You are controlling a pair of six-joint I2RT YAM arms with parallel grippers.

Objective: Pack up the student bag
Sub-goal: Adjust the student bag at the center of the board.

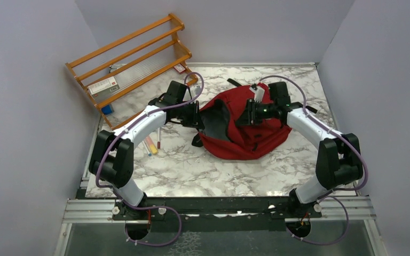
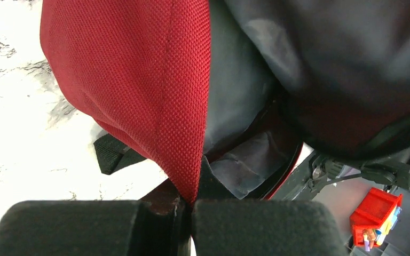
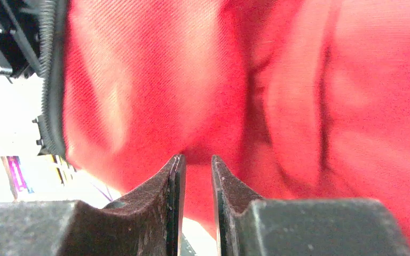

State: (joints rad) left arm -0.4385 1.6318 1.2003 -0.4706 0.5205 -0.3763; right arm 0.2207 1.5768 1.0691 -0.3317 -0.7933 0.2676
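Red backpack on the counter, both arms at it.
We see the backpack [image 1: 245, 140] lying mid-counter [image 1: 192, 173], grey lining showing at its left side. Left pincer [image 2: 188, 207] is pinching the red opening edge. Right pincer [image 3: 193, 162] is slightly spread, tips close against red cloth, nothing visibly between.

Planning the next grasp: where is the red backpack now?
Top view: the red backpack lies mid-table, right of the wooden rack, its edge pinched by the left gripper.
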